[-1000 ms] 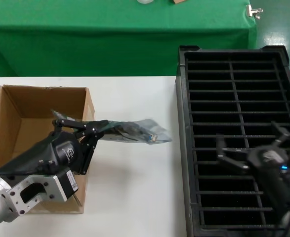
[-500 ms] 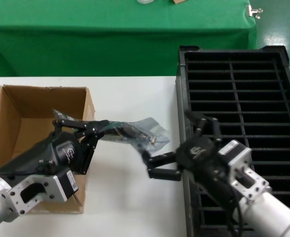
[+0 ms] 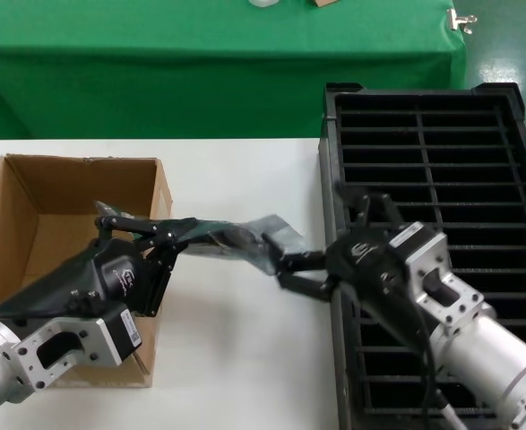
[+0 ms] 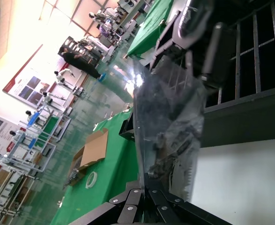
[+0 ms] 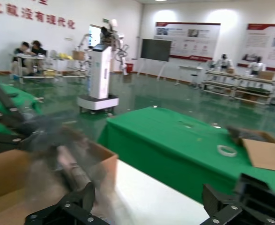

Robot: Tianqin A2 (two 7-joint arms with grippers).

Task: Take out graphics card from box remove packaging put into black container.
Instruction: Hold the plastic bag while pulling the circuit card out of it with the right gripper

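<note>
While the left gripper (image 3: 180, 235) keeps its fingers pinched tight on one end of the packaging (image 3: 245, 240), the bag juts out sideways from it, held up off the white table (image 3: 236, 358) and reaching toward the black container (image 3: 433, 161). Through the crinkly plastic a dark shape shows — the graphics card (image 3: 231, 239), inside the bag, though its bracket and port cannot be made out.

The right gripper (image 3: 285, 266) has its fingers spread wide at the bag's free end, one finger above and one below the edge of the plastic; from the head view I cannot tell whether either pad touches it. The right wrist view shows the two fingertips well apart with the blurred bag (image 5: 57, 159) off to one side, so nothing is clamped there. From the left wrist, the bag (image 4: 167, 126) runs away from the closed fingers, and the other arm's dark fingers (image 4: 212, 51) stand at its far end against the crate's ribbed slots (image 4: 249, 61).

Behind the left gripper, its arm lies across the near corner of the box (image 3: 30, 215) — open-topped, brown, sitting at the table's left side. The right arm comes up from the lower right, crossing over the near slots of the black container, which stands along the table's right side. Beyond the table hangs a green cloth (image 3: 209, 72).
</note>
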